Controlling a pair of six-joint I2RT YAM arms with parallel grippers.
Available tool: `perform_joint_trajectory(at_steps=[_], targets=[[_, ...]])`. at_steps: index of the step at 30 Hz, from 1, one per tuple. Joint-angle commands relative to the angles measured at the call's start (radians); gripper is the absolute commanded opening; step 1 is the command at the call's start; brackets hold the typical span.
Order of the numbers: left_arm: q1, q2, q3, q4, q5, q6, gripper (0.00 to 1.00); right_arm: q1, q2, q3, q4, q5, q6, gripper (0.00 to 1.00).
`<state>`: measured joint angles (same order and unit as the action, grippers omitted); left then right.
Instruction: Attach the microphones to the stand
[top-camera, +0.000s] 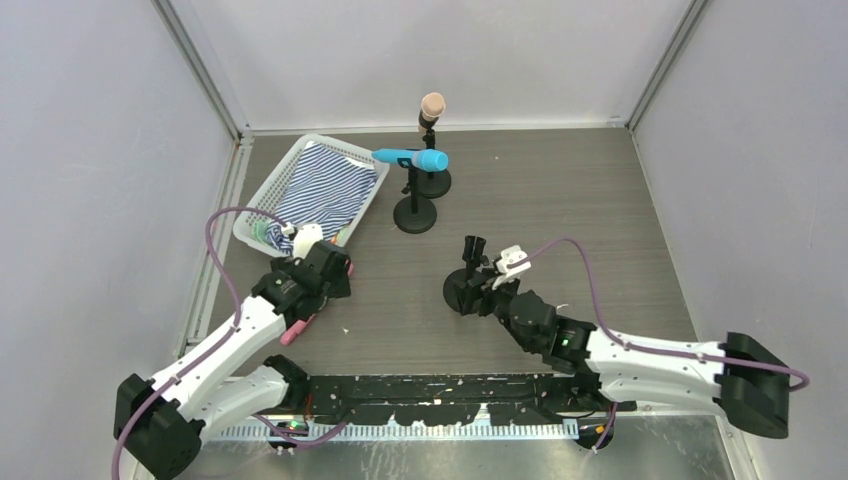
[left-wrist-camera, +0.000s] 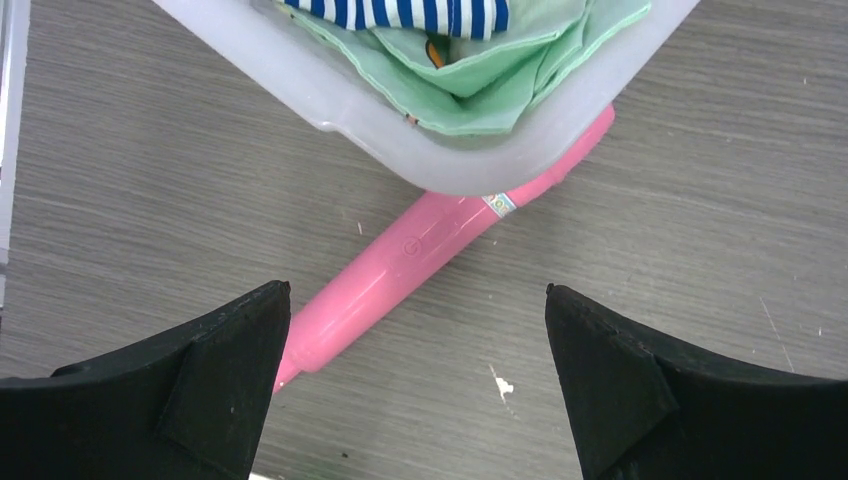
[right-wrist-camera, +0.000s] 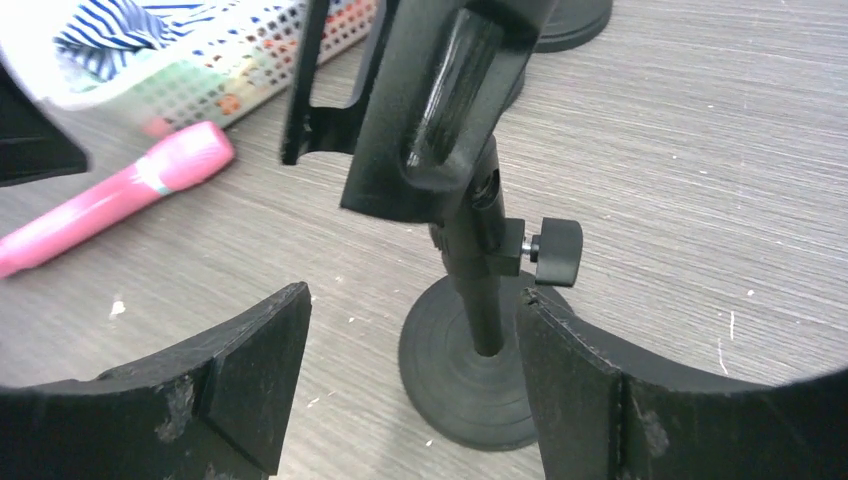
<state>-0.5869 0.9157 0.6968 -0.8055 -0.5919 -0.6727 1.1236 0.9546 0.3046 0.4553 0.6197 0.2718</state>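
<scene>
The left gripper hangs over the table with its two fingers spread wide and nothing between them. The pink microphone lies flat on the wood just ahead of the fingertips. It runs on a slant from the inner edge of the left finger, where its tapered end sits, away toward the right finger's side. Farther out, the rounded corner of the white basket covers part of the head end in the wrist view. A green cloth and a blue-striped cloth fill the basket.

The right gripper is also released, its fingers parted on either side of a black microphone stand. The stand's pole rises nearer the right finger, and the round base sits on the table between the two tips. No pad touches it. The clip on this stand is empty.

Well beyond both grippers, the bright blue microphone lies level in the clip of a second stand. The peach-beige microphone stands upright on a third stand just behind it.
</scene>
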Motion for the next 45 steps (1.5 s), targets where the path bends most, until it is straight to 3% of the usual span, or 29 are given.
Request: perform_joint_trajectory(at_steps=[1,10,19,30,39,45], targets=[[0.019,0.016,-0.023,0.133,-0.062,0.013,1.0,0.029,-0.177,0.046,-0.225,-0.063,0.098,0.8],[0.032,0.121,-0.111,0.371,-0.038,-0.006,1.0,0.078,-0.436,0.094,-0.444,-0.135,0.122,0.87],[0.032,0.131,-0.232,0.601,-0.114,0.027,1.0,0.079,-0.552,0.147,-0.567,-0.145,0.09,0.88],[0.032,0.237,-0.209,0.66,-0.011,0.068,1.0,0.079,-0.562,0.179,-0.591,-0.131,0.061,0.89],[0.029,0.137,-0.275,0.611,0.096,-0.052,0.94,0.079,-0.578,0.194,-0.619,-0.107,0.047,0.89],[-0.029,0.049,-0.31,0.535,0.116,-0.108,0.93,0.079,-0.568,0.201,-0.619,-0.101,0.041,0.9]])
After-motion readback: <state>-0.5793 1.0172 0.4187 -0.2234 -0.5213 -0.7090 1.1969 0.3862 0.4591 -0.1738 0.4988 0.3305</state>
